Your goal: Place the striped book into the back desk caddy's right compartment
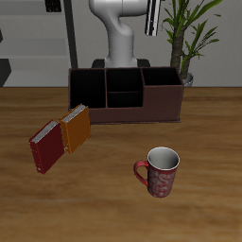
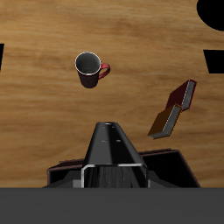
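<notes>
The striped book [image 1: 157,17] hangs upright at the top edge of the exterior view, high above the back desk caddy [image 1: 125,115]. It is over the caddy's right compartment [image 1: 162,91]. In the wrist view the book [image 2: 112,144] shows edge-on as a dark wedge, held in my gripper [image 2: 112,179], with the caddy [image 2: 166,168] below it. The gripper is shut on the book. In the exterior view the gripper itself is cut off by the frame's top.
A dark red book [image 1: 44,148] and an orange book [image 1: 77,129] lean together on the table in front of the caddy's other end. A red patterned mug [image 1: 159,171] stands nearer the front edge. A potted plant [image 1: 189,38] stands behind the caddy.
</notes>
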